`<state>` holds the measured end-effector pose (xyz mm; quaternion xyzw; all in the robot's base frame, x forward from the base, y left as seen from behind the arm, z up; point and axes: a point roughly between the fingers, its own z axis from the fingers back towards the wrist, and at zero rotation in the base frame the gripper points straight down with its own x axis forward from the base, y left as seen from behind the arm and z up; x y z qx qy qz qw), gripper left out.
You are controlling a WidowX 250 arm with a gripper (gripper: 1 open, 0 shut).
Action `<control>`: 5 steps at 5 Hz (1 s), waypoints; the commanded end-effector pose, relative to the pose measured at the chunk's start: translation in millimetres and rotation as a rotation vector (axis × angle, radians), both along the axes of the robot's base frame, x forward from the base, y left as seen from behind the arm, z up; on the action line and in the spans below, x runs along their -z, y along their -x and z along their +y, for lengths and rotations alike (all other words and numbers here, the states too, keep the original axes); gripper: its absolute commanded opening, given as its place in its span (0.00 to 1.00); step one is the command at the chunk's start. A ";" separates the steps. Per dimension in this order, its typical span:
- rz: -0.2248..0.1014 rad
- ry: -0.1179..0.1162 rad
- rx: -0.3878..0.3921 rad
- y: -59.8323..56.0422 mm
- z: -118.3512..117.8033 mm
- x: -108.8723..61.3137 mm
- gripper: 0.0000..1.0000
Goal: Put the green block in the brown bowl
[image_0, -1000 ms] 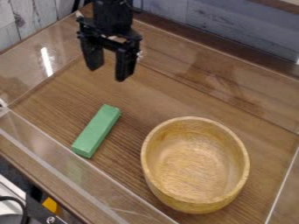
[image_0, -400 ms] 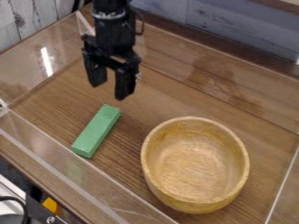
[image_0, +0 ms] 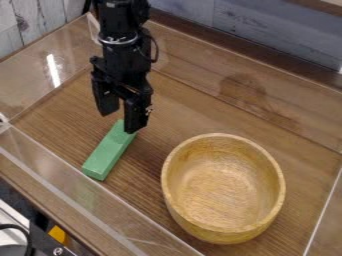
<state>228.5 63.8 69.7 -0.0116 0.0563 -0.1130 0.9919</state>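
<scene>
The green block (image_0: 107, 153) lies flat on the wooden table, angled from lower left to upper right. My black gripper (image_0: 118, 114) hangs straight down just above the block's upper end, its two fingers apart and nothing between them. To the right sits the brown bowl (image_0: 223, 186), round, thick-rimmed and holding nothing, roughly a hand's width from the block.
A clear plastic wall (image_0: 80, 190) runs along the table's front and left edges, close to the block. A grey plank wall (image_0: 267, 25) stands behind the table.
The gripper has come down and toward the camera, from well above the table to just over the block's upper end, and has rolled slightly. Block and bowl have not moved.
</scene>
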 end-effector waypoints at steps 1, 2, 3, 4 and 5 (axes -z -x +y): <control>-0.049 -0.018 0.037 -0.2 2.6 -9.7 1.00; -0.051 -0.019 -0.001 2.0 3.7 -8.1 1.00; -0.051 -0.020 -0.039 4.1 4.8 -6.5 1.00; -0.057 -0.020 0.023 2.0 -1.9 5.1 1.00; -0.064 -0.021 0.076 0.0 -8.0 15.8 1.00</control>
